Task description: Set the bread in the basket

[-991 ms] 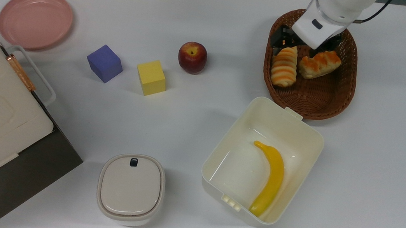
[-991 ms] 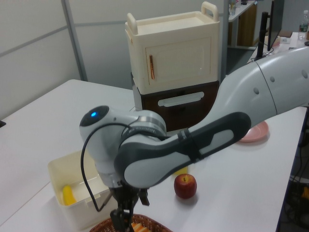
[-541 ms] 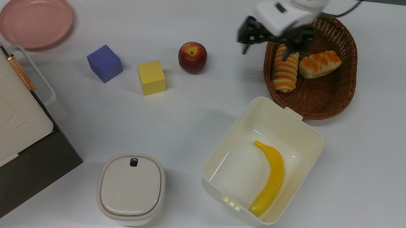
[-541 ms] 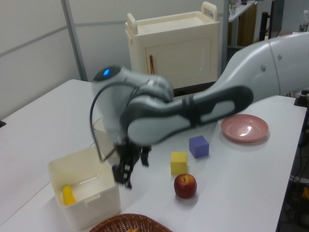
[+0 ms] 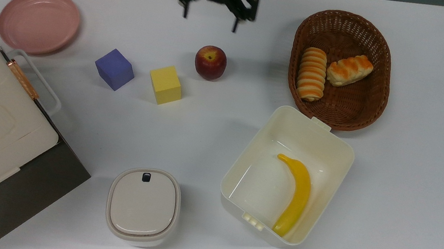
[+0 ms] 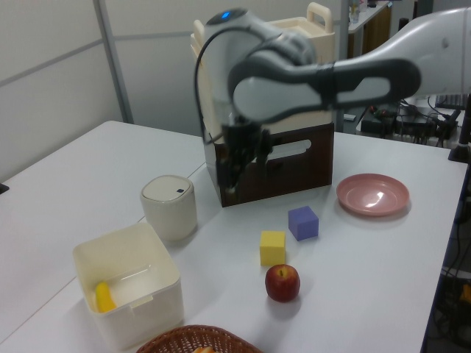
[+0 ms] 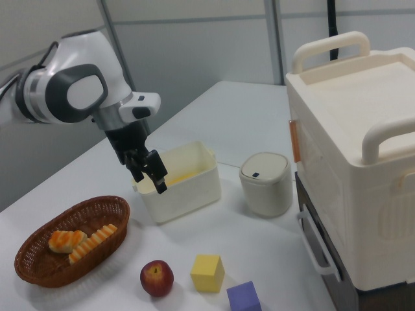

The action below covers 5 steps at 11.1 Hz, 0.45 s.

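Inside basket (image 5: 372, 105): bread (image 5: 311, 73) beside paler pastry (image 5: 349, 69). Gripper (image 5: 210, 16) wide open, empty, near tabletop's (image 5: 411, 188) far edge, above apple (image 5: 210, 62).

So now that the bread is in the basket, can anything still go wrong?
Not much, probably. The bread lies inside the basket, right beside a pastry. The open hand hangs above the table not far from the apple; if it dropped low, it might bump it and send it rolling.
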Available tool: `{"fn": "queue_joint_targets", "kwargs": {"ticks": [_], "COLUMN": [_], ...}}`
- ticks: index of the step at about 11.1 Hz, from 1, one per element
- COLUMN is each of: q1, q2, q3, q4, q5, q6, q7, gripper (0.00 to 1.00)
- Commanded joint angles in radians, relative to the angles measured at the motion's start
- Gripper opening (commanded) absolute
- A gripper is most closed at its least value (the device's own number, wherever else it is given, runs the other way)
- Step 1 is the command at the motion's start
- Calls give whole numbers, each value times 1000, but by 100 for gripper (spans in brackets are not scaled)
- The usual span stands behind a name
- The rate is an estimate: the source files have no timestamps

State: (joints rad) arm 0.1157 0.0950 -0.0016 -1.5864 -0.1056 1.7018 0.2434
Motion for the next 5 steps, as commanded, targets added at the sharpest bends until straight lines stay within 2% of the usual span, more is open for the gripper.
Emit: {"fn": "queue_joint_targets", "kwargs": {"ticks": [1,3,5], "q1": [-62,-91,-96], "q2": [-86,-101,-101], "q3": [9,11,11], "q4": [-47,-46,-44], "q5": [50,90,95], "q6": [-25,-59,-59], "q7": [-56,-123,-128], "gripper": [100,100,100]}}
